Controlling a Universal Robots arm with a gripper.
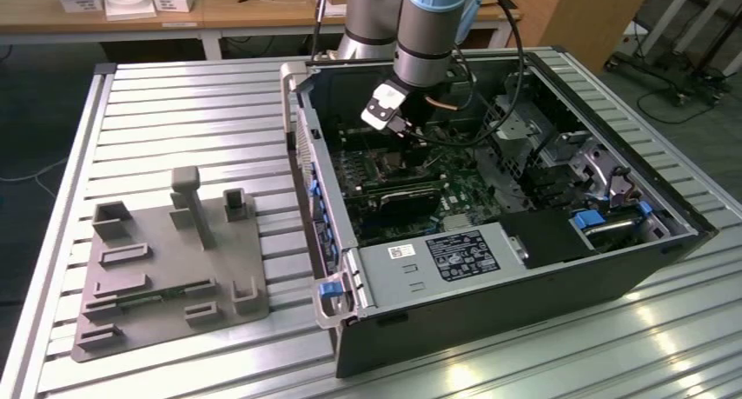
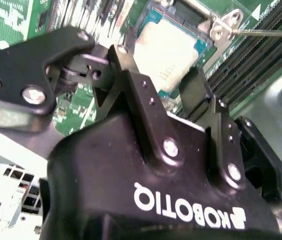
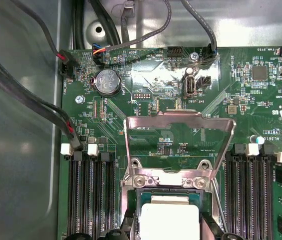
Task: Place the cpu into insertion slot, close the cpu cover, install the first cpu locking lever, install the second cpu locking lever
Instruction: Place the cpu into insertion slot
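My gripper (image 1: 394, 125) reaches down into the open computer case (image 1: 336, 329), over the motherboard. The cpu (image 2: 173, 47), a pale square chip, lies below my two black fingers (image 2: 131, 80), which are part open and do not grip it. In the first wrist view the cpu (image 3: 169, 220) sits in the insertion slot (image 3: 131, 200), level with its frame. The cpu cover (image 3: 178, 116), a thin silvery frame, is swung open and lies back over the green board. A thin wire locking lever (image 2: 265, 34) runs beside the socket hinge.
Black memory slots (image 3: 91, 195) flank the socket on both sides. Dark cables (image 3: 26, 100) run along the case wall. A labelled grey box (image 1: 447, 258) sits at the case's near end. A grey fixture block (image 1: 174, 269) stands on the slatted table at the exterior view's left.
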